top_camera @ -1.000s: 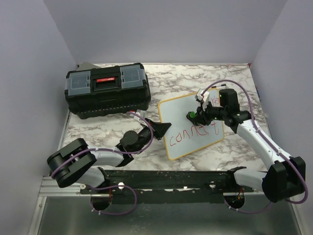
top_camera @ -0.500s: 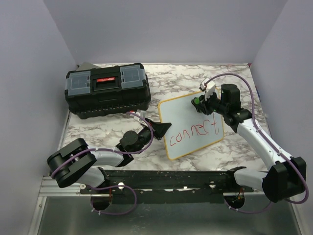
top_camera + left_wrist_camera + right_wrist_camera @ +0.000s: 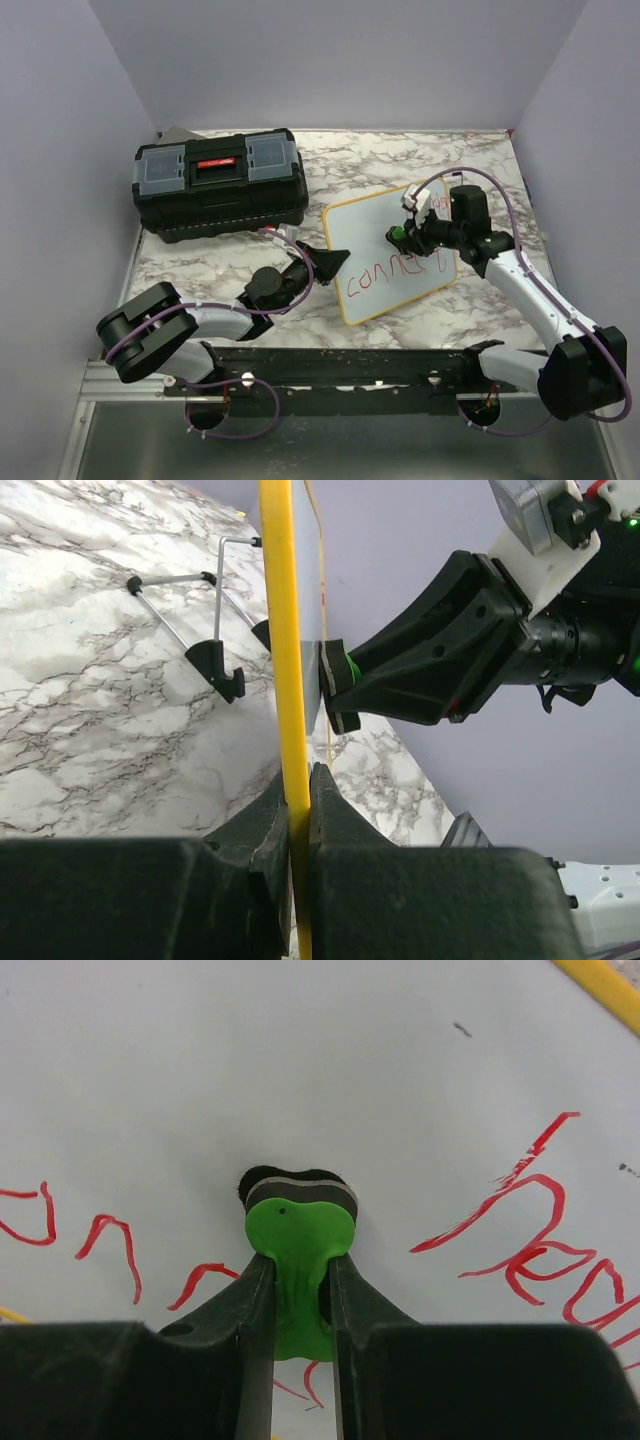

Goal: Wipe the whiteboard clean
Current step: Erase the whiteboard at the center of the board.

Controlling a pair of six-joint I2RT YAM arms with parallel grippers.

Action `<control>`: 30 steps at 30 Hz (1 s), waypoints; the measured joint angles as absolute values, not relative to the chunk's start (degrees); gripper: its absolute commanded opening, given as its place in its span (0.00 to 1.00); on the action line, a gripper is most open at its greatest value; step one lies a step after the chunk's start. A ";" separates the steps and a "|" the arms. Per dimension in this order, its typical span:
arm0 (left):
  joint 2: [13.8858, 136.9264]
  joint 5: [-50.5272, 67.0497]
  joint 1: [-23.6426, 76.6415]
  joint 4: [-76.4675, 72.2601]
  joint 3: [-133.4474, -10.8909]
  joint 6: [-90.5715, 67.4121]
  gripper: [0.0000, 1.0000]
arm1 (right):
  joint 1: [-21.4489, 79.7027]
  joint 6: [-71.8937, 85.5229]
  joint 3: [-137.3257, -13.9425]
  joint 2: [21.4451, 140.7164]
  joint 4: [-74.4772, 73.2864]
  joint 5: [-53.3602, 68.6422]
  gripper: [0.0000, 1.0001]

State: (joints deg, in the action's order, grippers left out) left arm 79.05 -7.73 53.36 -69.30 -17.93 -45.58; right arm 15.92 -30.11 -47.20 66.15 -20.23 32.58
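Whiteboard [image 3: 372, 232] stands propped mid-counter [image 3: 200, 262], my left jaws clenched on its yellow frame. My right jaws grasp the green eraser [image 3: 298, 1230], pad against the face; I'd sweep firmly over the red writing [image 3: 380, 273]. Black toolbox [image 3: 220, 185] sits far left, no obstacle.

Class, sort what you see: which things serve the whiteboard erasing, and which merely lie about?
For the job: whiteboard; green eraser, held by the right gripper; left gripper, clamping the whiteboard's edge.
Lying about: black toolbox.
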 measured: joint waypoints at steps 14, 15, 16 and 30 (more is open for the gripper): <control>79.05 -8.86 53.25 -69.06 -17.85 -45.71 0.00 | 16.08 -21.04 -53.32 71.61 -11.94 20.38 0.01; 79.02 -8.86 53.25 -69.06 -17.80 -45.71 0.00 | 16.08 -21.54 -52.71 71.22 -11.66 20.34 0.01; 79.02 -8.86 53.25 -69.06 -17.76 -45.71 0.00 | 16.08 -22.37 -52.01 70.67 -11.73 20.49 0.01; 78.94 -8.54 53.25 -69.32 -17.69 -45.25 0.00 | 15.81 -26.13 -47.59 67.85 -17.10 32.73 0.01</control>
